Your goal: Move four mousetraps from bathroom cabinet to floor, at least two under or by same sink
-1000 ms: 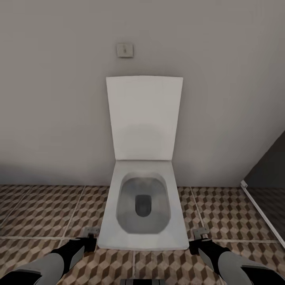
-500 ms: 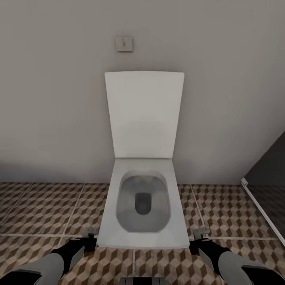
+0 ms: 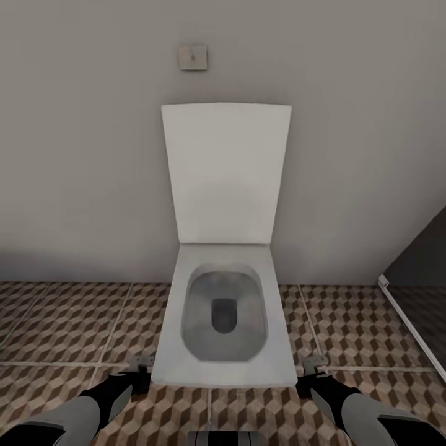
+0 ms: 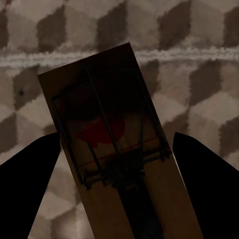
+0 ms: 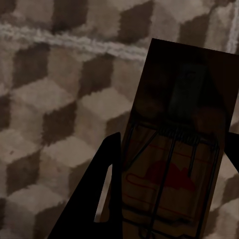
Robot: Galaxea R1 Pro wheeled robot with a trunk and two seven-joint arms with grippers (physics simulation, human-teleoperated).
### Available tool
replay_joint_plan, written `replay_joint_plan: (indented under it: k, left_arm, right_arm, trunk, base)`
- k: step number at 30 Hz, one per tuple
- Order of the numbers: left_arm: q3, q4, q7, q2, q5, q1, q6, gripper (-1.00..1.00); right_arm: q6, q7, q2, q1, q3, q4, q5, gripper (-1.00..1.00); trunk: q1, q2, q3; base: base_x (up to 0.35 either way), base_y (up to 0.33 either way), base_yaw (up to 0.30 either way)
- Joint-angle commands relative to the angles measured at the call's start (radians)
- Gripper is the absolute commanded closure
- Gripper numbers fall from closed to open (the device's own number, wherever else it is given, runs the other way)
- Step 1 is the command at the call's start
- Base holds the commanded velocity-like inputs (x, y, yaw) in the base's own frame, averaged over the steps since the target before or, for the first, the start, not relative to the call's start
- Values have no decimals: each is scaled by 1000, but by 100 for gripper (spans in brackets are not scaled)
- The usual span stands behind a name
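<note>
Your left gripper (image 4: 117, 149) is clamped on a mousetrap (image 4: 112, 149), its board sticking out past the fingertips above the bathroom floor (image 4: 199, 59); your right gripper (image 5: 169, 189) pinches a second mousetrap (image 5: 181, 139) the same way; in the head view both grippers hang low over the tiles, either side of the open toilet (image 3: 224, 322).

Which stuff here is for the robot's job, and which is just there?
For the job:
- brown wooden mousetrap in the left tool
- brown wooden mousetrap in the right tool
- cube-patterned tiled floor

Just there:
- white square toilet
- small grey wall plate
</note>
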Motion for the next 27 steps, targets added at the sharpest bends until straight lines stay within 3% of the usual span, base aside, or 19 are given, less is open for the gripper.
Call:
replay_joint_plan:
  k: [1,27]
  left_arm:
    - [-8,-2,0,0,7,0,6,100]
    - [-8,-2,0,0,7,0,6,100]
  right_arm:
    - [3,0,0,-1,-6,1,9,100]
    - [2,0,0,-1,-6,1,9,100]
  trunk:
    - [0,0,-2]
    - [0,0,-43]
  base:
    - [0,0,0]
    - [0,0,0]
